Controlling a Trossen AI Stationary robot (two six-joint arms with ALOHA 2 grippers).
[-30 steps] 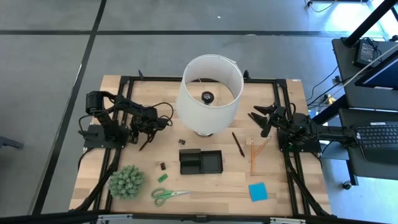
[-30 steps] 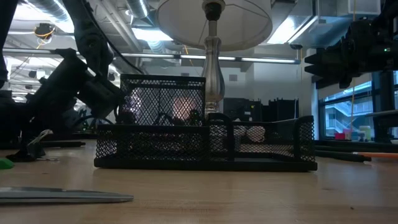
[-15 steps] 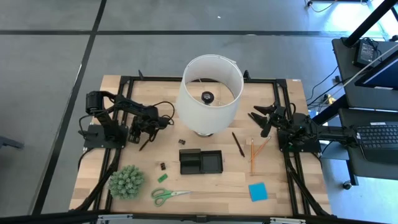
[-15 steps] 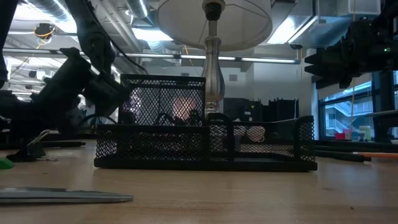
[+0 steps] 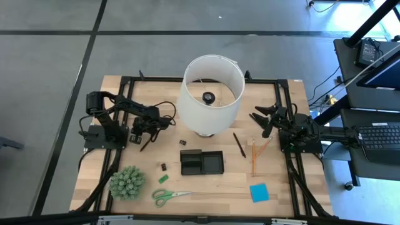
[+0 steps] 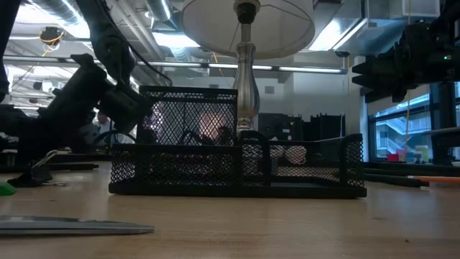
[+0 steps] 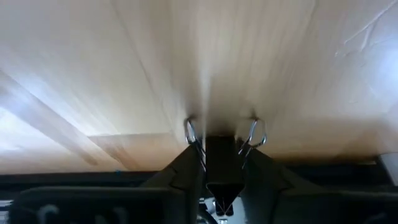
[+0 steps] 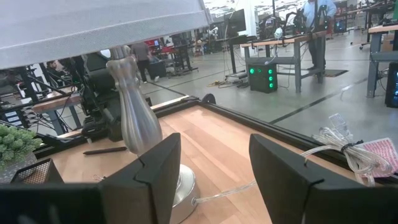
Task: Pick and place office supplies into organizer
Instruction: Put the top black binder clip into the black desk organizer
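My left gripper (image 7: 221,167) sits at the table's left side (image 5: 139,134), shut on a small black binder clip (image 7: 220,149). The clip's two wire loops (image 7: 191,130) stick out past the fingertips toward the wood. My right gripper (image 8: 214,180) hovers open and holding nothing at the far right (image 5: 263,119). The black mesh organizer (image 5: 201,162) stands mid-table. On the table lie green-handled scissors (image 5: 170,196), a green eraser (image 5: 163,178), another dark clip (image 5: 164,167), a dark pen (image 5: 239,144), an orange pencil (image 5: 254,156) and a blue sticky pad (image 5: 259,192). My left gripper pinches the clip's black body (image 7: 221,157) between its two fingers (image 7: 183,169), which point down at the table top. The wire loops reach out beyond the fingertips. I cannot tell whether the clip still rests on the wood or is clear of it.
A tall lamp with a big white shade (image 5: 211,94) stands at the far middle, between the arms. A spiky green plant ball (image 5: 127,182) sits near the front left. A thin dark pen (image 5: 145,144) lies just beside my left gripper. Bare wood lies right of the organizer.
In the low view my left arm's wrist has risen slightly and edged toward the organizer. The loose items have not moved.
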